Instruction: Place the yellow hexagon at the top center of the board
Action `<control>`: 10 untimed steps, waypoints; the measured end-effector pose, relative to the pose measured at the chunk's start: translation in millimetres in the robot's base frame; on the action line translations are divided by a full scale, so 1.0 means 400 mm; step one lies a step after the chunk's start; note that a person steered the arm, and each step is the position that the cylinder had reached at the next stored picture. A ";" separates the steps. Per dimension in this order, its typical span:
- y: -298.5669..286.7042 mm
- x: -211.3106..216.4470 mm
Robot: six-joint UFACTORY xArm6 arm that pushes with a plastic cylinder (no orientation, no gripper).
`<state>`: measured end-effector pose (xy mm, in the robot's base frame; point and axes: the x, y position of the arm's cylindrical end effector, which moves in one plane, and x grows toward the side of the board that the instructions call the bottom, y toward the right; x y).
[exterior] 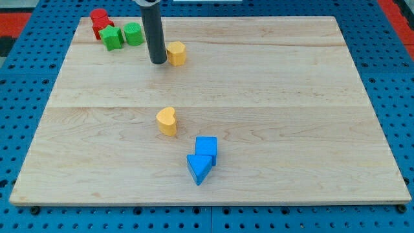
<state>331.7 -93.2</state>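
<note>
Nearest the frame's bottom lies the blue triangle [198,168], touching the blue cube [207,147] just above it. Up in the upper middle-left sits the yellow hexagon [176,53], with my tip [158,61] just beside it on its left; no gripper exists, only the rod. A yellow heart [167,120] rests mid-board. Two green blocks [123,35] and two red blocks [100,22] cluster in the wooden board's [291,116] upper left corner.
</note>
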 end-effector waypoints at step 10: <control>0.218 0.186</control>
<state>406.0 -5.9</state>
